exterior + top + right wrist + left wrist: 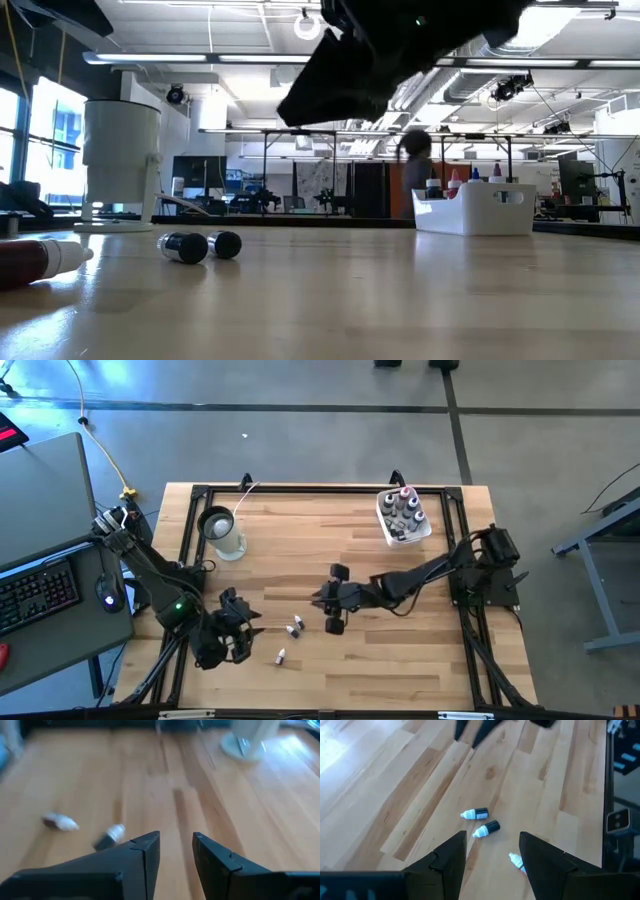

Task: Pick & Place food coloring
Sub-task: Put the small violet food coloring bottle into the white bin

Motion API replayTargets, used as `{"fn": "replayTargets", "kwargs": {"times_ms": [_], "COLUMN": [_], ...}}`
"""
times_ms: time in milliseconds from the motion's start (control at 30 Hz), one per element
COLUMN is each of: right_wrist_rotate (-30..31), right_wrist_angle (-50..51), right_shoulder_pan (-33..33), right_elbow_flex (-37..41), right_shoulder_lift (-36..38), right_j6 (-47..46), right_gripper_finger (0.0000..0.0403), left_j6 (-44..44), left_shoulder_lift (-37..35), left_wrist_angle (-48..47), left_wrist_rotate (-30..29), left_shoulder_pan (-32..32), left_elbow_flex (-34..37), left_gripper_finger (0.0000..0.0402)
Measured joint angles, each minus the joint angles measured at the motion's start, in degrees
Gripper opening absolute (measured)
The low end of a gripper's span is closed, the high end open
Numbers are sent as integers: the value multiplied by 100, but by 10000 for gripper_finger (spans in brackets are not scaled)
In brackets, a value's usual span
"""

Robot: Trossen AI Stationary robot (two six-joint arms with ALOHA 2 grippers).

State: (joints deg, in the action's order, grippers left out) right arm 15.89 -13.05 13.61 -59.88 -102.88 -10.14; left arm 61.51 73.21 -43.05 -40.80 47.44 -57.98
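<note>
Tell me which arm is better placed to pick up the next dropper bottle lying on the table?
Probably the right. The right gripper, open, hangs just beside the two dropper bottles lying together mid-table. The left gripper, also open, is nearer the lone bottle toward the front edge.

Pale wooden plank bench (330, 660) inside a black metal frame (320, 490). Near the back right corner, a white rectangular plastic tub (404, 520) packed with upright food coloring bottles (404, 506), red, pink and blue tops showing. Near the back left, a white cup with a black rim (222, 532). Toward the front middle, two slim dark white-tipped droppers (295, 627) lying side by side on the planks. Nearby, closer to the front edge, a third dropper (281, 656), lying alone.
</note>
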Motion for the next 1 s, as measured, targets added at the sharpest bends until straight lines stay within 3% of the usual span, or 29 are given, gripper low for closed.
{"fn": "replayTargets", "kwargs": {"times_ms": [67, 200, 400, 533, 733, 900, 1000], "right_wrist_rotate": [-48, -43, -637, -2, 1036, 1039, 711], "right_wrist_angle": [-687, -980, -794, -68, 392, 513, 505], "right_shoulder_pan": [11, -11, 93, 210, 371, 533, 603], "right_elbow_flex": [265, 341, -478, -1102, -1379, -1381, -1332], "right_shoulder_lift": [-36, -110, -847, -1121, -1107, -1099, -1095], "right_j6": [-34, -162, 4, 413, 903, 909, 963], "right_gripper_finger": [109, 108, 108, 108, 108, 108, 107], "left_j6": [88, 211, 379, 385, 590, 630, 630], "left_shoulder_lift": [2, 2, 57, 182, 399, 433, 422], "left_wrist_angle": [4, 8, 144, 250, 307, 354, 409], "left_wrist_rotate": [-21, -135, -241, -239, -175, -212, -299], "left_shoulder_pan": [-13, -17, -17, -15, -15, -17, -17], "left_elbow_flex": [0, 0, -4, -2, -2, -2, -2], "left_gripper_finger": [181, 181, 181, 181, 181, 181, 181]}}
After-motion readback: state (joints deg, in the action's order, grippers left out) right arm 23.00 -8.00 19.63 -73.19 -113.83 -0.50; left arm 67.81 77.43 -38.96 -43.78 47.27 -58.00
